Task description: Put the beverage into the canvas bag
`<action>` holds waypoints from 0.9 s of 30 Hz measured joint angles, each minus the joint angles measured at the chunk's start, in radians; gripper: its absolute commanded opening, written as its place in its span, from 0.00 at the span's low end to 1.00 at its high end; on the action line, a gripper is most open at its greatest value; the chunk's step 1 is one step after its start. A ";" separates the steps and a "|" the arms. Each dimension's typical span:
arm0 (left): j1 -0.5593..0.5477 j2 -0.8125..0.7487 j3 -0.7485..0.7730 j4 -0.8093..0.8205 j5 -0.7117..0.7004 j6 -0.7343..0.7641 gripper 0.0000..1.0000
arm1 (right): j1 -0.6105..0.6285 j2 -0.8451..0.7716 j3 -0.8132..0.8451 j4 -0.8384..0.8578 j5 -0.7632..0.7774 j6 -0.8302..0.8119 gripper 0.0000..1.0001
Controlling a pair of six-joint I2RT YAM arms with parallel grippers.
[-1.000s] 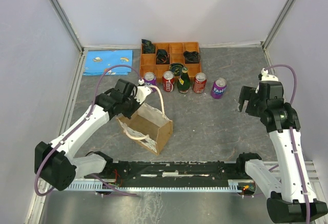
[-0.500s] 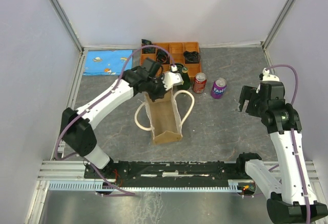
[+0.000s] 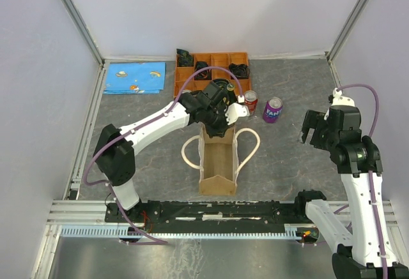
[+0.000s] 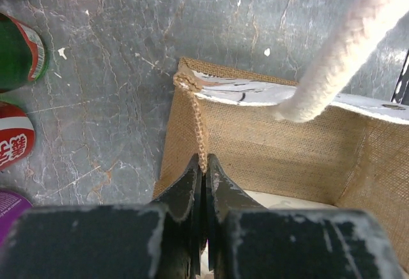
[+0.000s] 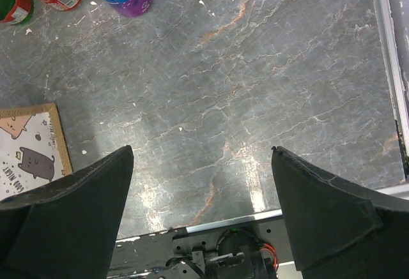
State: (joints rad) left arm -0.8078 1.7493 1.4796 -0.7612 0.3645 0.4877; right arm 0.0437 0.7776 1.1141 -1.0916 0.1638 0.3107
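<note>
We see the left end effector [image 4: 203,164] clamped on the far rim of the bag [image 3: 217,185], positioning it on the table [image 3: 281,158]. The right end effector [image 5: 201,151] hangs wide and empty beside the bag. Fetching the purple can [image 3: 273,109] beyond the bag looks next.

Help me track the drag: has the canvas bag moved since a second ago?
Yes. The canvas bag slid rightward, from below the orange tray's left edge to below its right half, pulled by the left end effector shut on its rim.
</note>
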 measured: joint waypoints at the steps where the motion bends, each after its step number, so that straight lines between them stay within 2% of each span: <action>1: -0.002 0.003 0.005 0.003 0.000 -0.010 0.03 | 0.000 0.000 0.000 -0.005 0.000 0.000 0.96; 12: -0.014 0.096 0.127 0.027 0.002 -0.049 0.04 | 0.000 0.000 0.001 -0.018 0.003 0.003 0.97; 14: -0.014 0.097 0.128 0.028 0.002 -0.049 0.13 | 0.000 -0.002 0.001 -0.018 0.003 0.003 0.96; 15: -0.015 0.097 0.130 0.028 0.002 -0.049 0.22 | 0.000 -0.003 0.001 -0.018 0.003 0.003 0.97; 18: -0.015 0.105 0.145 0.027 0.005 -0.050 0.58 | 0.000 -0.009 0.001 -0.020 0.003 0.003 0.97; 19: -0.016 0.107 0.150 0.026 0.005 -0.049 0.64 | 0.000 -0.011 0.001 -0.020 0.003 0.004 0.97; 22: -0.019 0.107 0.166 0.023 0.008 -0.051 0.72 | 0.000 -0.015 0.001 -0.021 0.003 0.006 0.97; 27: -0.021 0.107 0.183 0.018 0.000 -0.051 0.73 | 0.000 -0.018 0.001 -0.021 0.003 0.008 0.97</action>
State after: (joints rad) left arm -0.8291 1.8561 1.6623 -0.7433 0.3645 0.4366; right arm 0.0437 0.7601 1.1152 -1.1130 0.1673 0.3183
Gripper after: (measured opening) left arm 0.729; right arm 0.965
